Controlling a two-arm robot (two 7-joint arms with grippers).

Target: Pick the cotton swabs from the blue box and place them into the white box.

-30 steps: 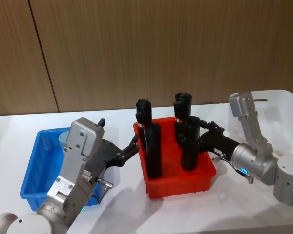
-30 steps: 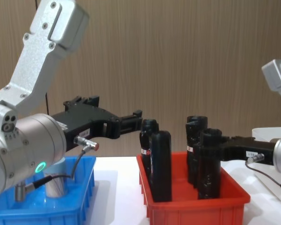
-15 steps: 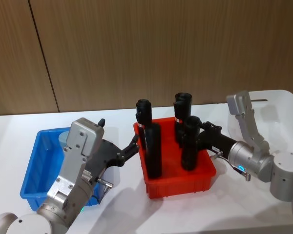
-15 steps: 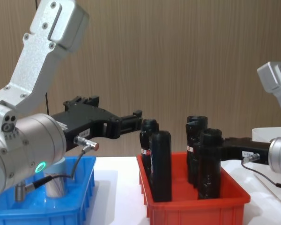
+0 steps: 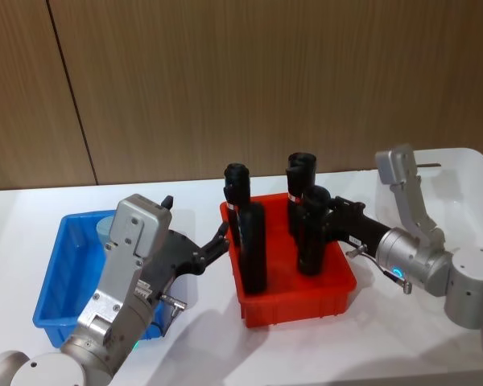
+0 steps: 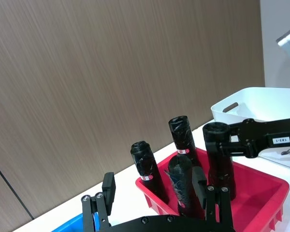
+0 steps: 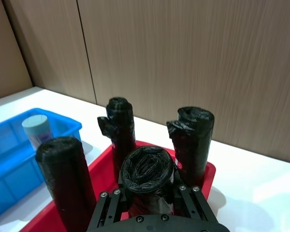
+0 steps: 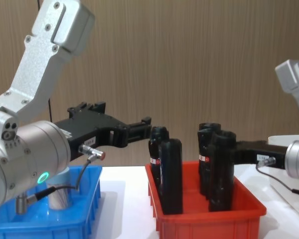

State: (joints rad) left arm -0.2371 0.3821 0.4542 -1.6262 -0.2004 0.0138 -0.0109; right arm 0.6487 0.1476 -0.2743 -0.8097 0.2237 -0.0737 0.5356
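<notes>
Right hand pinches a black cylinder standing in the red bin. Left hand hovers with fingers spread between the blue box and the red bin. One cotton swab jar stands in the blue box; white box sits at the bench's far right.

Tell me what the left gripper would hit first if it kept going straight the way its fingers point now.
Most likely the black cylinders standing at the near-left of the red bin. The left gripper hangs past the blue box, fingertips aimed at them. Depth is unclear, so it may slip past.
</notes>
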